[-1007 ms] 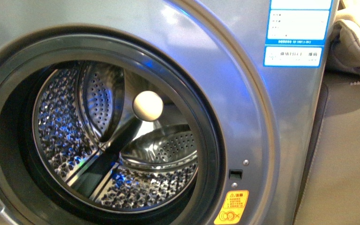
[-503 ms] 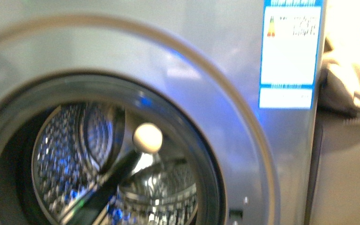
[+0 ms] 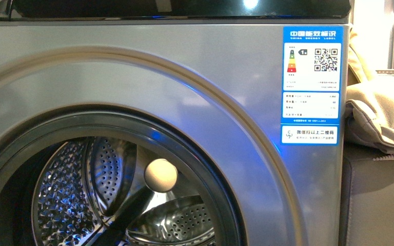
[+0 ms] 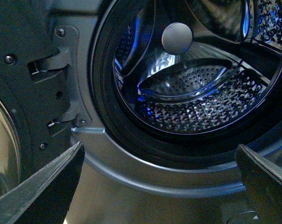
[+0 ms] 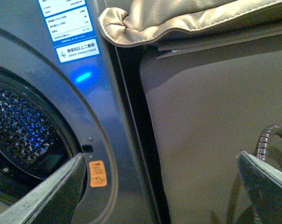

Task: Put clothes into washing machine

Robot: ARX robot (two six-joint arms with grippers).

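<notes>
Washer (image 3: pixel 210 66): porthole open, drum (image 3: pixel 66 200) bare of fabric. Beige cloth (image 3: pixel 379 113) lies just beside it on the right and is not the load. Clothes: in no view. Left gripper (image 4: pixel 159 147) and right gripper (image 5: pixel 162 155): both spread wide, empty. Judgement: fetching comes first. Find the clothes, pinch a bunched fold, carry all slack over the gasket (image 3: pixel 128 123).

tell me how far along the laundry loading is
Done: the washing machine has its porthole open, and the visible part of the drum is bare. In hand: nothing; the left gripper and right gripper are both open and empty. Left: everything, since the clothes are in no view; only a beige cloth lies beside the machine.
</notes>
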